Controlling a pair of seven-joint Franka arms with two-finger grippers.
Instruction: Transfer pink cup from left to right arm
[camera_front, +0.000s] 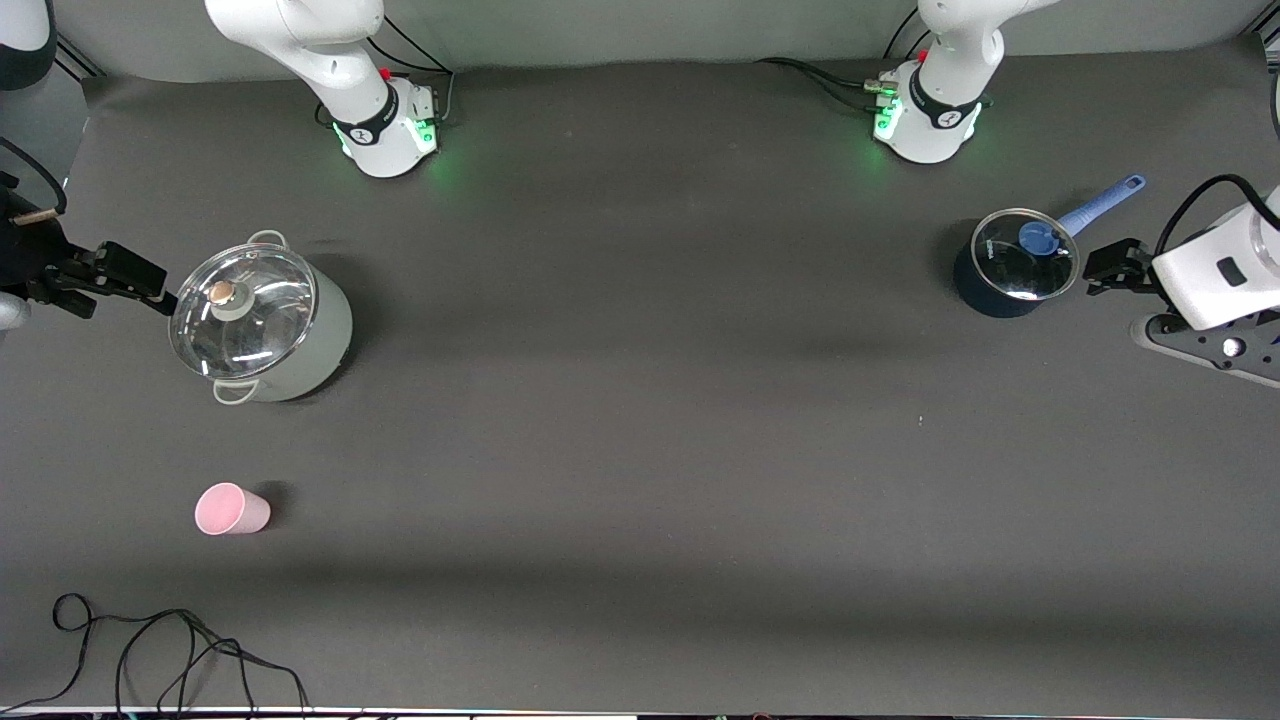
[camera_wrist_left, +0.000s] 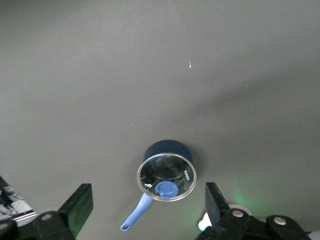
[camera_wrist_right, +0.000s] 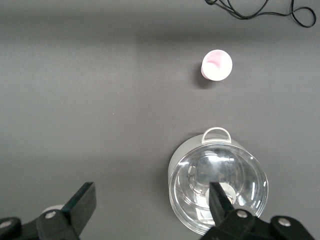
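Lying under all, dark grey table (camera_front: 640, 400), black cable (camera_front: 150, 650) near edge.

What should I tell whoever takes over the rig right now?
Left claw: open, empty, up beside the blue-handled saucepan at the left arm's end of the table.
Right claw: open, empty, up by the lidded grey pot at the right arm's end.
Pink cup: upright on the table at the right arm's end, nearer the front camera than the grey pot, untouched.
Done: nothing yet.
Left: pick up the cup, pass it between the arms.
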